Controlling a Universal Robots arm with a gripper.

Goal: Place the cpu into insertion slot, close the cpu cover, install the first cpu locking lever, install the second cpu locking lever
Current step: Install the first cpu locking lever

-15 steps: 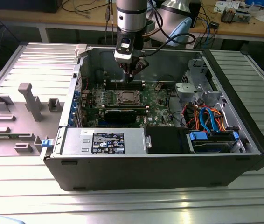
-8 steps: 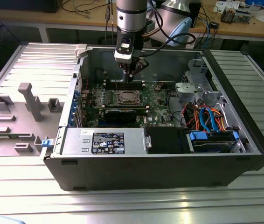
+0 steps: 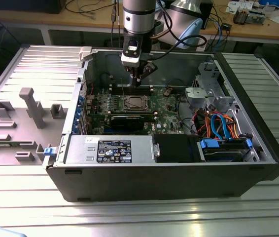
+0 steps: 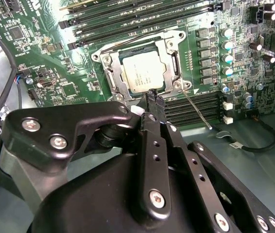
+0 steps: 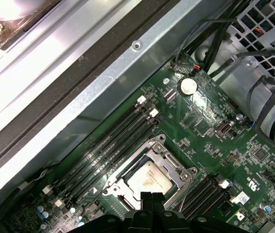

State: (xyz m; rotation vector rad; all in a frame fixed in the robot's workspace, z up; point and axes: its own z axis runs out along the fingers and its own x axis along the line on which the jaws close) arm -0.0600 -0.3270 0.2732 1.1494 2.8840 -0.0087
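Tool (image 4: 154,99) is pinched together and grips nothing, poised just above the near edge of the cpu (image 4: 142,70). That chip lies flat in the insertion slot (image 4: 109,57) beneath the tool, framed by the cpu cover (image 4: 174,63), which appears lowered. Beside the tool a wire lever (image 4: 198,110) angles free, apparently unlatched, so the cover looks unsecured.

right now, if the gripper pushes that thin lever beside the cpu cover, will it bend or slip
The lever is a thin bare metal rod, so it probably springs rather than stays rigid. Its smooth round surface may let the gripper slide off. One end seems anchored by the cover, so it likely swings.
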